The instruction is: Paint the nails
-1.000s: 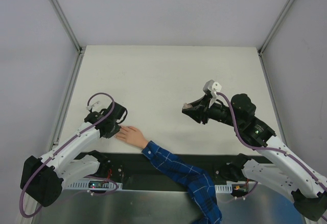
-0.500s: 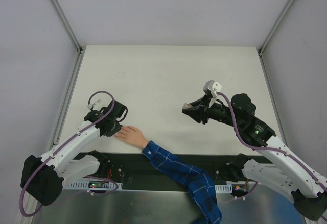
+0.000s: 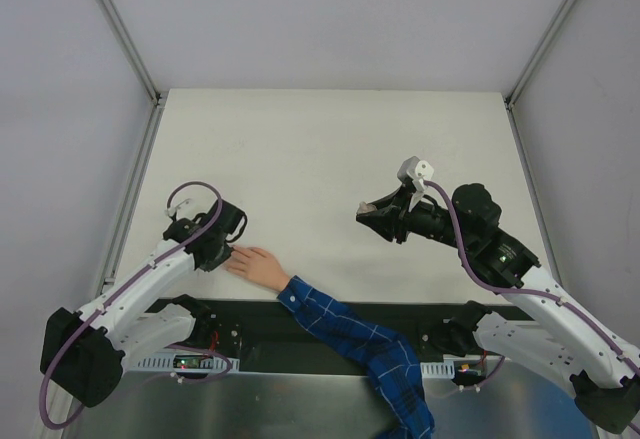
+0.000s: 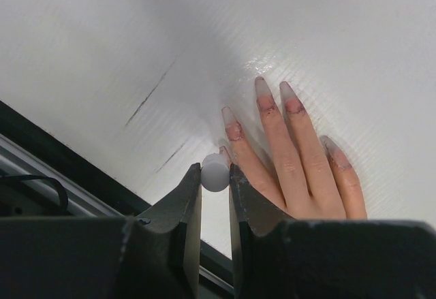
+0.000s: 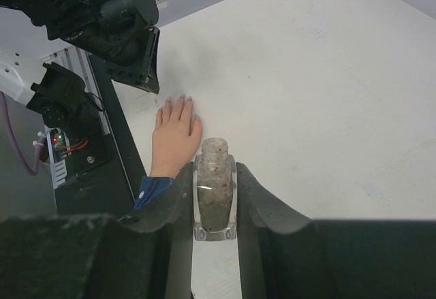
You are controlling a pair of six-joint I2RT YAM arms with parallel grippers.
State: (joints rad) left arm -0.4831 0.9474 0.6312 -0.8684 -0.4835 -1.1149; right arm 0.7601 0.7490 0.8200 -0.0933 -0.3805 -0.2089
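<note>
A pale hand (image 3: 258, 266) with a blue plaid sleeve (image 3: 350, 334) lies flat on the white table (image 3: 330, 149), fingers pointing left. Its long nails (image 4: 262, 89) show in the left wrist view, with reddish smears around them. My left gripper (image 3: 232, 251) is right at the fingertips, shut on a small white round brush cap (image 4: 215, 174) that sits over the nearest finger's tip. My right gripper (image 3: 372, 214) is held above the table's middle right, shut on a small clear bottle (image 5: 214, 190) of speckled polish with an open neck. The hand also shows in the right wrist view (image 5: 176, 135).
A black base strip (image 3: 330, 319) runs along the table's near edge, under the sleeve. Metal frame posts (image 3: 120, 29) rise at the back corners. The left arm's black wrist (image 5: 116, 20) looms over the fingers in the right wrist view.
My left gripper has shifted very slightly at the fingertips. The hand, the right arm and the bottle have not moved.
</note>
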